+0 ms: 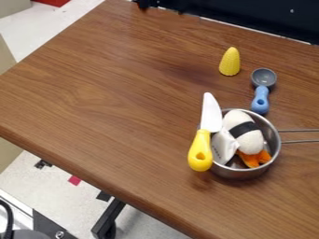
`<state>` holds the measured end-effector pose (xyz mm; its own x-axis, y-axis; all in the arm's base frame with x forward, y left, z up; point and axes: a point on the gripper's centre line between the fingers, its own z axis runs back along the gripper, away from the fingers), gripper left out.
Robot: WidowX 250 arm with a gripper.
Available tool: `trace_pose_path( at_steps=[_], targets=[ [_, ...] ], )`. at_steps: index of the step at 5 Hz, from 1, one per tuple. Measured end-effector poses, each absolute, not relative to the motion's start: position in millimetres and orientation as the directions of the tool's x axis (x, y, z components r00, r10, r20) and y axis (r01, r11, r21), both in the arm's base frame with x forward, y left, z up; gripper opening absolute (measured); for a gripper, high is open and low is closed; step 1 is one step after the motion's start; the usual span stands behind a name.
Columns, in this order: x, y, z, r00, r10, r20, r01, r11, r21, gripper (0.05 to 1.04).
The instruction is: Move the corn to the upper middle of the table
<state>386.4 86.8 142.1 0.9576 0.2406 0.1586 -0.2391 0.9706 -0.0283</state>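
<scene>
Nearest us, past the front edge of the counter [126,194], we see a metal pot [240,173], its wire handle [300,130] running off to the right. It is well filled: a soft-looking white piece with a black band [249,140] lies over something orange [252,159], and a white angular piece [224,145] sits against the left side. A toy knife [200,151] lies at the pot's left rim, yellow handle toward us, blade pointing away. Just beyond the pot we find a spoon [261,99] with a blue handle and a grey bowl, which looks hollow. Farther back, left of the spoon's bowl and apart from it, is our corn [230,61], at the upper right of the counter, seemingly upright on its broad end. We judge it light, fairly stiff and hardly fragile, perhaps a little slippery where it tapers. We would take hold of it low, across the thick part, since a pinch near the tip could slide off or topple it. From there we would lift it and set it down to the left and slightly farther back. Whether the gripper is released or clenched, we cannot tell. Beyond the far edge stands a dark panel [261,21].
</scene>
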Motion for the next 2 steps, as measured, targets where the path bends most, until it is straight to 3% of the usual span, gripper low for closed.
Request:
trace_pose_path(
  at_steps=[2],
  targets=[
    [375.1, 143.4, 139.3, 0.976, 0.115, 0.183, -0.121, 0.992, 0.024, 0.998]
  ],
)
